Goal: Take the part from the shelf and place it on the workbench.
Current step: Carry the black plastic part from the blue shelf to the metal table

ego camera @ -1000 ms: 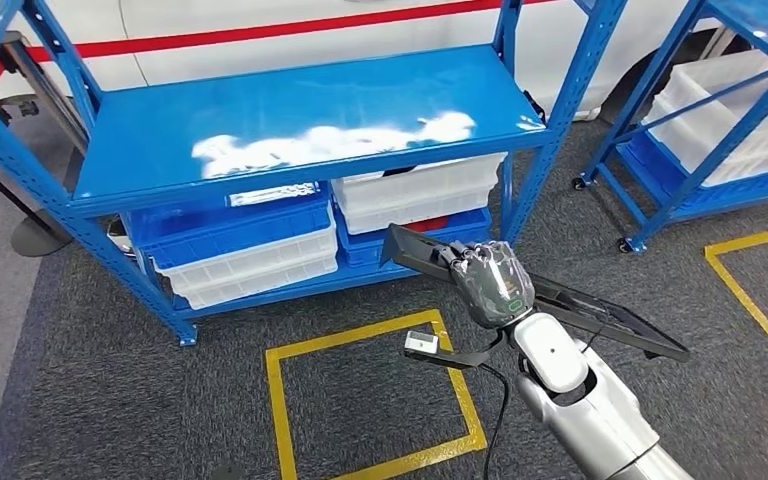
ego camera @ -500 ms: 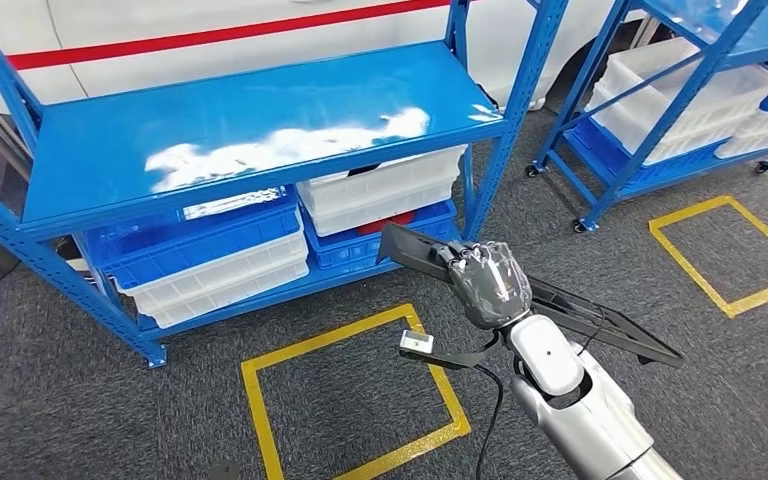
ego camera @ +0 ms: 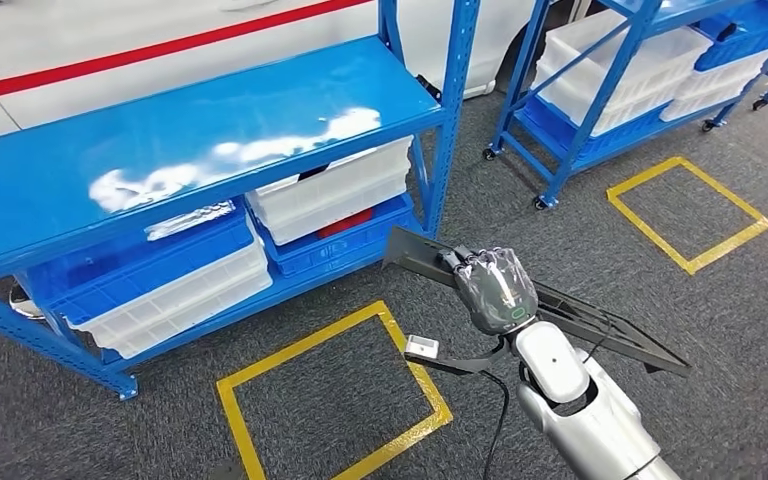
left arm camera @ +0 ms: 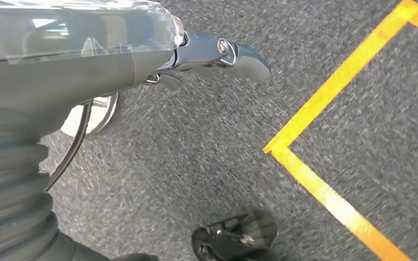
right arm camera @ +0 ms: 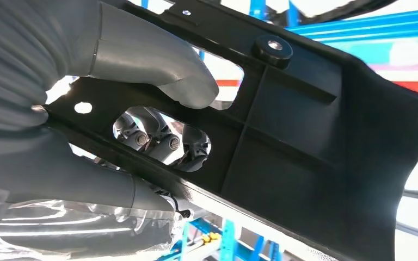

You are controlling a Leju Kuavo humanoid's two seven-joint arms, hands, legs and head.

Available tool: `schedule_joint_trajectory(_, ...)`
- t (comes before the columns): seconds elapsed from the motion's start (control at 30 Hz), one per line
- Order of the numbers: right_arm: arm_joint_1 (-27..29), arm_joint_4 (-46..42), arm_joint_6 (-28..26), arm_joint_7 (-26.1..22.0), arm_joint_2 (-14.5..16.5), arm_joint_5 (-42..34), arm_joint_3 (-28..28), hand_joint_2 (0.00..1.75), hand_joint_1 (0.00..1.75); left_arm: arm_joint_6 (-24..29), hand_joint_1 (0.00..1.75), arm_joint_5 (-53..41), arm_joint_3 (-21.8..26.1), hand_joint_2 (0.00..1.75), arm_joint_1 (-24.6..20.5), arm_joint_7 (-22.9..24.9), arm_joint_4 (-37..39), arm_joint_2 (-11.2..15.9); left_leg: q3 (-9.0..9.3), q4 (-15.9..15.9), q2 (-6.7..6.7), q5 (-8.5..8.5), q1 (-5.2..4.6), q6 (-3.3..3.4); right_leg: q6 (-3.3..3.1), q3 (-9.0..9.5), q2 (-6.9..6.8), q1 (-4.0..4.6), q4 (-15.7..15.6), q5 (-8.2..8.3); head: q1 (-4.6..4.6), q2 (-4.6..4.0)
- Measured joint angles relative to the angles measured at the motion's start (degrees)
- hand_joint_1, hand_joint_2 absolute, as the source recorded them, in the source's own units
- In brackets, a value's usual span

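Observation:
The part [ego camera: 605, 331] is a long flat black plastic panel with ribs and cut-outs. My right hand [ego camera: 495, 288] grips it near its middle, low in front of me above the carpet, with one end pointing toward the blue shelf [ego camera: 210, 150]. In the right wrist view the thumb [right arm camera: 152, 60] presses on one face of the part [right arm camera: 305, 141] while dark fingers show through a cut-out behind it. My left hand [left arm camera: 87, 60] hangs over the floor, holding nothing, one finger [left arm camera: 237, 53] stretched out.
The shelf's top board is bare; white bins [ego camera: 330, 190] and blue bins [ego camera: 150, 265] fill its lower level. A second blue rack [ego camera: 620, 70] stands at the right. Yellow squares [ego camera: 301, 343] [ego camera: 650, 177] mark the grey carpet. A white vehicle with a red stripe [ego camera: 110, 40] is behind.
The whole picture has slid left, so the camera has turned to the right. My right hand keeps the same hold on the part.

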Motion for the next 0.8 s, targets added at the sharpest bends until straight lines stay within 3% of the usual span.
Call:
schedule_joint_trajectory(0.03,0.0,0.0,0.0,0.0,0.0,0.1,0.0,1.75,1.75,0.0,0.0,0.0,0.0,1.75,0.1,0.2,0.0,0.0,-1.66,3.4,-0.29,-1.1,0.0,-0.05,-0.07,-0.02,0.61,0.04,0.0,0.0,0.01,0.0)
schedule_joint_trajectory(0.07,0.0,0.1,0.0,0.0,0.1,0.1,0.0,1.75,1.75,0.0,0.0,-0.1,0.0,1.75,0.2,0.4,0.0,0.0,-2.61,5.2,-0.42,-1.16,0.0,-0.08,-0.09,-0.04,1.27,0.06,0.1,0.0,0.01,0.0)
schedule_joint_trajectory(0.1,0.0,0.1,0.0,0.0,0.2,0.2,0.0,1.75,1.75,0.0,0.0,-0.2,-0.1,1.75,0.2,0.5,0.0,0.1,-2.52,4.6,-0.49,-0.05,0.01,-0.05,-0.08,-0.04,1.92,0.07,0.2,-0.01,0.01,0.0)
schedule_joint_trajectory(0.13,0.0,0.2,0.0,0.0,0.3,0.2,0.0,1.75,1.75,-0.1,0.0,-0.3,-0.1,1.75,0.1,0.6,0.0,0.1,-1.4,1.7,-0.68,1.98,0.04,0.05,-0.01,-0.03,2.58,0.07,0.4,-0.05,0.01,0.0)
schedule_joint_trajectory(0.2,0.0,0.2,0.0,0.0,0.5,0.2,0.0,1.75,1.75,-0.2,0.0,-0.3,-0.2,1.75,0.0,0.7,0.0,0.2,1.9,-6.2,-2.45,5.75,0.18,0.4,0.3,-0.22,3.77,0.1,0.9,-0.24,0.01,0.0)
schedule_joint_trajectory(0.27,0.0,0.2,-0.1,0.0,0.6,0.3,-0.1,1.75,1.75,-0.3,0.0,-0.2,-0.4,1.75,0.0,0.8,0.0,0.3,3.65,-10.3,-3.9,6.95,0.26,0.71,0.85,-0.68,4.73,0.08,1.3,-0.28,0.01,0.0)
schedule_joint_trajectory(0.33,0.2,0.1,-0.2,0.0,0.6,0.3,-0.4,1.75,1.75,-0.4,0.0,-0.1,-0.5,1.75,-0.1,0.8,0.0,0.3,3.82,-10.7,-3.42,7.02,0.19,1.15,1.58,-1.03,5.55,-0.05,1.3,-0.06,0.01,0.0)
schedule_joint_trajectory(0.37,0.4,0.1,-0.2,0.0,0.6,0.3,-0.6,1.75,1.75,-0.4,0.0,-0.1,-0.5,1.75,-0.1,0.8,0.0,0.4,3.95,-11.0,-2.93,7.22,0.21,1.49,1.92,-1.16,5.29,-0.09,1.4,-0.15,0.01,0.0)
schedule_joint_trajectory(0.43,0.5,0.1,-0.3,0.0,0.5,0.2,-1.0,1.75,1.75,-0.4,0.0,0.1,-0.5,1.75,-0.2,0.7,-0.1,0.4,4.31,-11.7,-1.89,7.61,0.39,2.21,2.65,-2.36,3.01,-0.09,4.0,-1.82,0.02,0.0)
schedule_joint_trajectory(0.5,0.5,0.0,-0.3,0.0,0.4,0.2,-1.2,1.75,1.75,-0.5,0.0,0.2,-0.5,1.75,0.0,0.7,-0.1,0.4,4.43,-11.9,-0.84,7.66,0.36,2.49,3.31,-5.6,0.54,-0.34,10.6,-5.25,0.02,0.0)
schedule_joint_trajectory(0.53,0.6,0.0,-0.3,0.0,0.4,0.2,-1.3,1.75,1.75,-0.6,0.0,0.2,-0.5,1.75,0.1,0.8,-0.1,0.4,4.41,-11.9,-0.25,7.61,0.33,2.49,3.59,-7.39,0.11,-0.55,14.2,-6.61,0.01,0.0)
schedule_joint_trajectory(0.57,0.7,0.0,-0.2,0.1,0.4,0.2,-1.3,1.75,1.75,-0.6,0.0,0.3,-0.5,1.75,0.2,0.8,-0.1,0.4,4.42,-11.9,0.31,7.53,0.32,2.45,3.79,-8.46,-0.08,-0.77,16.3,-7.01,0.01,0.0)
schedule_joint_trajectory(0.6,0.9,0.0,-0.2,0.1,0.4,0.2,-1.4,1.75,1.75,-0.7,0.0,0.3,-0.5,1.75,0.3,0.9,-0.1,0.4,4.47,-11.9,0.89,7.43,0.32,2.38,3.94,-8.47,-0.25,-0.93,16.4,-6.37,0.01,0.0)
schedule_joint_trajectory(0.63,1.0,-0.1,-0.2,0.1,0.4,0.2,-1.4,1.75,1.75,-0.7,0.0,0.3,-0.5,1.75,0.3,0.9,-0.1,0.4,4.58,-11.9,1.42,7.31,0.33,2.25,4.0,-7.21,-0.57,-1.06,14.0,-4.77,0.01,0.0)
schedule_joint_trajectory(0.7,1.1,-0.2,-0.2,0.1,0.4,0.2,-1.6,1.75,1.75,-0.7,0.0,0.3,-0.5,1.75,0.2,1.0,-0.1,0.5,4.9,-11.8,2.34,6.96,0.21,1.81,3.76,-2.9,-2.35,-0.91,6.0,-1.42,0.01,0.0)
schedule_joint_trajectory(0.73,1.0,-0.3,-0.2,0.2,0.4,0.2,-1.7,1.75,1.75,-0.7,0.0,0.3,-0.5,1.75,0.2,1.0,-0.1,0.5,5.04,-11.8,2.72,6.79,0.08,1.52,3.36,-1.33,-3.07,-0.7,2.9,-0.52,0.01,0.0)
schedule_joint_trajectory(0.8,1.1,-0.5,-0.2,0.2,0.4,0.2,-2.0,1.75,1.75,-0.8,0.0,0.3,-0.5,1.75,0.2,1.0,-0.1,0.5,5.28,-11.8,3.48,6.56,-0.18,0.86,2.4,-0.57,-3.28,-0.19,1.0,-0.48,0.01,0.0)
